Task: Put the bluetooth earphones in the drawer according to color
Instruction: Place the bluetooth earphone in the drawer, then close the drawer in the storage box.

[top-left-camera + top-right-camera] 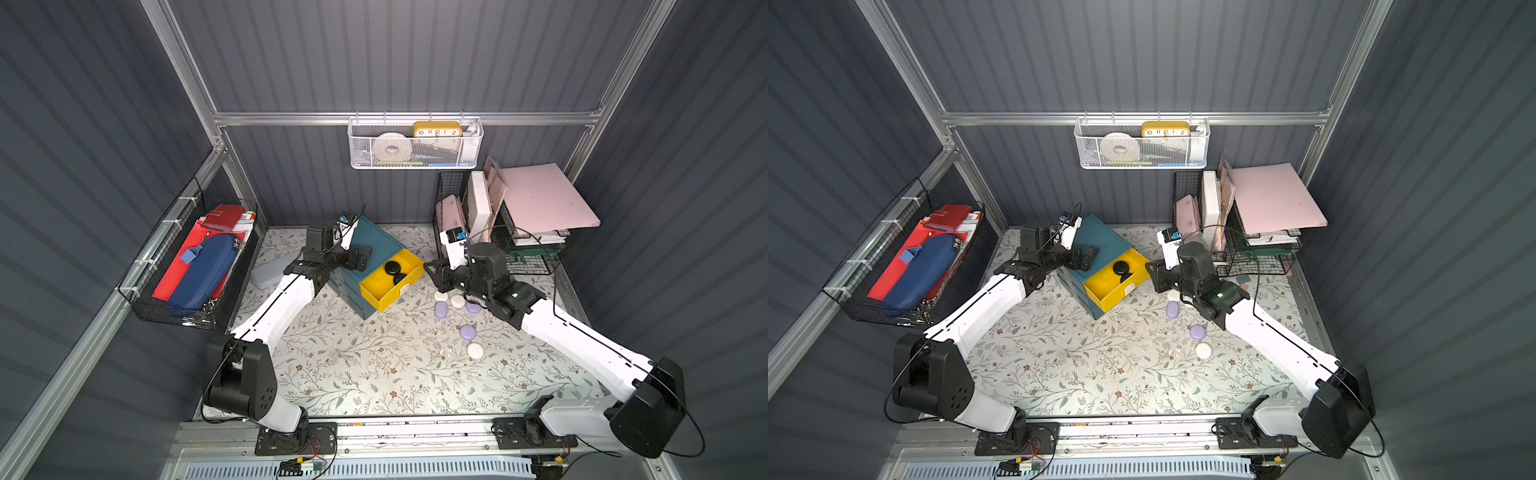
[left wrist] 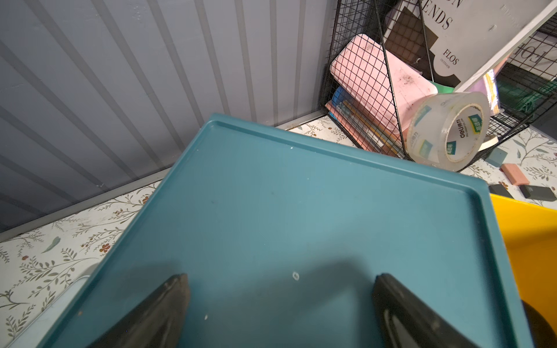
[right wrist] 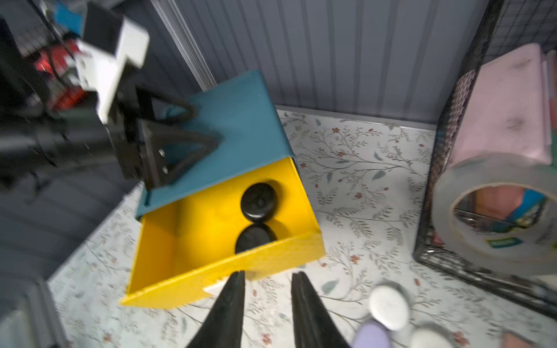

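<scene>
I'm looking into a lab test booth: aluminium frame (image 1: 291, 118), grey ribbed walls (image 1: 395, 54), hanging wire basket (image 1: 415, 160), floral tabletop (image 1: 374, 374).

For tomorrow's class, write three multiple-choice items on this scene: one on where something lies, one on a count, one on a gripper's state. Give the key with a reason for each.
1. Where do the two black earphone cases lie?
A) in a shut teal drawer
B) in the pulled-out yellow drawer
C) in a wall basket

2. How many white earphone cases lie on the table?
A) one
B) six
C) three

3. The left gripper is:
A) open, over the cabinet top
B) shut on a lilac case
C) shut on a handle

Key:
1 B, the right wrist view shows both inside it.
2 C, a top view shows three on the floral cover.
3 A, the left wrist view shows its jaws wide apart with nothing between.
</scene>
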